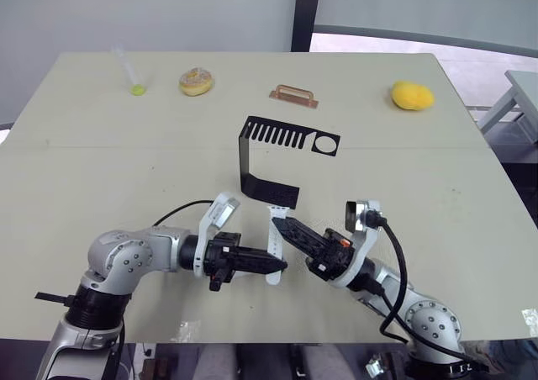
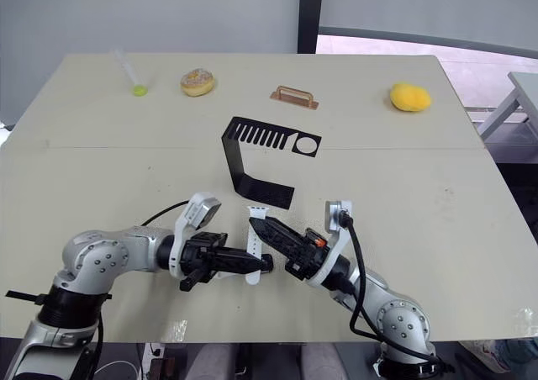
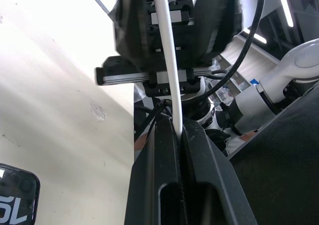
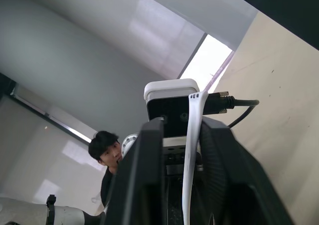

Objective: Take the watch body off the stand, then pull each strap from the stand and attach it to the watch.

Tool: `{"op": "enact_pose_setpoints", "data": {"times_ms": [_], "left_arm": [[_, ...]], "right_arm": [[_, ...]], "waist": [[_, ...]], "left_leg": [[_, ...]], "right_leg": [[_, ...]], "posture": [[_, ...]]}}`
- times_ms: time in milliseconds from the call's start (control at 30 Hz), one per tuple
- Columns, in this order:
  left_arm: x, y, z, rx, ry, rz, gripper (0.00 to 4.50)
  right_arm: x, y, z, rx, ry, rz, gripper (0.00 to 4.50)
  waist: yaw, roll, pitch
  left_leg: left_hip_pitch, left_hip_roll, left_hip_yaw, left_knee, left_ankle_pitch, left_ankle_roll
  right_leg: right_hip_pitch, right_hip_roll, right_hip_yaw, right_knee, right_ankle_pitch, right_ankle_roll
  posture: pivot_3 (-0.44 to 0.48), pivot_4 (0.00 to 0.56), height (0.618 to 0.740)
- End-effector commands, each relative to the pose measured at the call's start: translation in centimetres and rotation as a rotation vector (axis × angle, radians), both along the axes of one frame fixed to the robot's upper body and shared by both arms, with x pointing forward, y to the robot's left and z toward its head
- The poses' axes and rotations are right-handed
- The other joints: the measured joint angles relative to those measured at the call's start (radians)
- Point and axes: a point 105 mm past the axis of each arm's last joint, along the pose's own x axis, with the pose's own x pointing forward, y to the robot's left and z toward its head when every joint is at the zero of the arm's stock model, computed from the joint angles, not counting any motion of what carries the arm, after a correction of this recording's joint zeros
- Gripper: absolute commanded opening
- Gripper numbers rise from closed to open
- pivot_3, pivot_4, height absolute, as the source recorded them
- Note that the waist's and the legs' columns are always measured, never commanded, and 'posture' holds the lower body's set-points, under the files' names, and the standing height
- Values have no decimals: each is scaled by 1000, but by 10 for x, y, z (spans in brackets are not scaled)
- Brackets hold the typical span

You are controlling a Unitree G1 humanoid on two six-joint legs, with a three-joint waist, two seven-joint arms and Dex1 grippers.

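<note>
- The left gripper (image 1: 277,267) is clenched on the lower end of a white strap (image 1: 274,244); in the left wrist view the band runs edge-on as a thin white line out from between the two black fingers (image 3: 159,175).
- The right gripper (image 1: 279,223) is closing on the same strap nearer its upper end; in the right wrist view the band rises between the fingers (image 4: 144,175), its end showing small slots.
- The strap stands tilted between the two grippers, just in front of the stand's flat foot, above the table (image 1: 101,161).
- The watch body (image 3: 15,200) shows in the left wrist view as a black rounded case with white digits, lying on the table close beside the left gripper.
- The stand (image 1: 261,157) sits upright at the table's middle, just beyond the grippers, its slotted comb and round hole on the upper arm.
- Along the far edge, well apart from the grippers: a clear tube with green tip (image 1: 134,81), a doughnut (image 1: 196,81), a copper-coloured handle (image 1: 294,97) and a yellow object (image 1: 412,96).
- A person (image 4: 107,150) shows in the right wrist view.
</note>
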Motion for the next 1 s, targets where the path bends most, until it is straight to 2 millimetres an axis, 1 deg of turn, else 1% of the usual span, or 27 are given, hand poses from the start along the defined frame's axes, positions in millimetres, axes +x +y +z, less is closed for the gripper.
{"op": "enact_pose_setpoints", "data": {"times_ms": [33, 300, 533, 600, 633, 700, 733, 767, 800, 833, 900, 933, 967, 1000], "left_arm": [[-3, -1, 2, -8, -23, -10, 0], [-4, -2, -1, -4, -28, -8, 0], [-5, -3, -3, -1, -64, -13, 0], [-6, -4, -2, -10, -78, -12, 0], [-6, -4, 2, -38, -118, -9, 0], [0, -3, 8, -50, -251, 48, 645], [2, 1, 11, -51, -310, 68, 951], [2, 7, 11, -36, -362, 68, 1436], [2, 16, 12, -20, -411, 75, 1826], [4, 23, 13, -2, -471, 94, 2375], [7, 41, 13, 47, -592, 125, 3285], [10, 51, 14, 77, -667, 148, 3839], [12, 63, 13, 119, -733, 163, 4296], [15, 74, 13, 154, -805, 186, 4445]], "right_arm": [[-2, 0, 8, 26, -27, 3, 34], [-3, 1, 16, 85, -33, 13, 34], [-3, 1, 19, 100, -38, 21, 34], [-3, 1, 21, 103, -46, 20, 34], [-3, 1, 23, 94, -63, 11, 34], [-5, 0, 26, 70, -96, 8, 0], [-5, -1, 28, 36, -132, -2, 0], [-7, -2, 30, 4, -165, -4, 0], [-9, -5, 34, -37, -208, -14, 0], [-9, -9, 38, -72, -247, -35, 0], [-9, -19, 45, -146, -333, -82, 0], [-7, -26, 46, -200, -374, -122, 0], [-8, -34, 45, -273, -424, -146, 0], [-6, -42, 41, -364, -482, -179, 0]], "waist": [[0, 0, 0], [0, 0, 0], [0, 0, 0], [0, 0, 0], [-1, 0, 0], [-1, 0, 0], [-1, 0, 0], [0, 0, 0], [-1, 0, 0], [-1, 0, 0], [0, 1, 0], [1, 1, 0], [3, 1, 0], [5, 1, 0]], "left_leg": [[0, 0, 0, 0, 0, 0], [0, 0, 0, 0, 0, 0], [0, 0, 0, 0, 0, 0], [0, 0, 0, 0, 0, 0], [0, 0, 0, 0, 0, 0], [0, 0, 0, 0, 0, 0], [0, 0, 0, 0, 0, 0], [0, 0, 0, 0, 0, 0], [0, 0, 0, 0, 0, 0], [0, 0, 0, -1, 0, 0], [0, 0, 0, -1, 0, 0], [0, 0, 0, -2, 0, 0], [0, 0, 0, -2, 0, 0], [0, 0, 0, -2, 0, 0]], "right_leg": [[0, 0, 0, 0, 0, 0], [0, 0, 0, 0, 0, 0], [0, 0, 0, 0, 0, 0], [0, 0, 0, 0, 0, 0], [0, 0, 0, 0, 0, 0], [0, 0, 0, -1, 0, 0], [0, 0, 0, -1, 0, 0], [0, 0, 0, -1, 0, 0], [0, 0, 0, -1, 0, 0], [0, 0, 0, -1, 0, 0], [0, 0, 0, -2, 0, 0], [-1, 0, 0, -2, 0, 0], [0, 0, 0, -3, 0, 0], [0, -1, 0, -4, 0, 0]], "posture": [[0, 150, 740], [0, 150, 740], [0, 150, 740], [0, 150, 740], [0, 150, 740], [0, 150, 740], [0, 150, 740], [0, 150, 740], [0, 150, 740], [0, 150, 740], [0, 150, 740], [0, 150, 740], [0, 150, 740], [0, 150, 740]]}}
